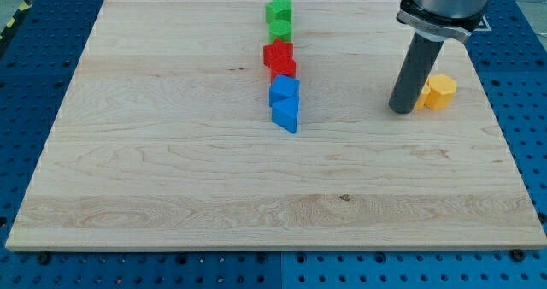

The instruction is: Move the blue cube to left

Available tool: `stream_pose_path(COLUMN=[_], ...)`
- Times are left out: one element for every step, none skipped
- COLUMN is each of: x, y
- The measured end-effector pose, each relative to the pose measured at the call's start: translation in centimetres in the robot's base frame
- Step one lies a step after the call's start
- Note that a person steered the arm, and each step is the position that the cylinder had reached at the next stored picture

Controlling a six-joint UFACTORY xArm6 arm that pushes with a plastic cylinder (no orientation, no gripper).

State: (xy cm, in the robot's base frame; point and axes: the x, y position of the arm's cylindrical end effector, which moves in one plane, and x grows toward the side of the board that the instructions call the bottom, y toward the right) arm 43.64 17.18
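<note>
Rod-type end effector, carrying no jaws to open or close, is resting its tip (402,110) just beside the yellow block (440,91), well right of the blue cube (284,89). That cube is sitting mid-bench (154,152), touching the blue wedge (286,115); open room is lying leftward.

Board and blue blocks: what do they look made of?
The pale board looks like wood, matt: grain streaks and a small knot show. The blue blocks look like smooth moulded plastic, probably: uniform saturated colour, crisp edges, slight sheen. My tip stands well to their right, apart.
</note>
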Motion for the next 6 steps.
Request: stream_pose_path(x=[0.0, -0.6, -0.6, -0.6, -2.0, -2.6], y=[-3.3, -7.2, -7.4, -7.7, -11.7, -17.0])
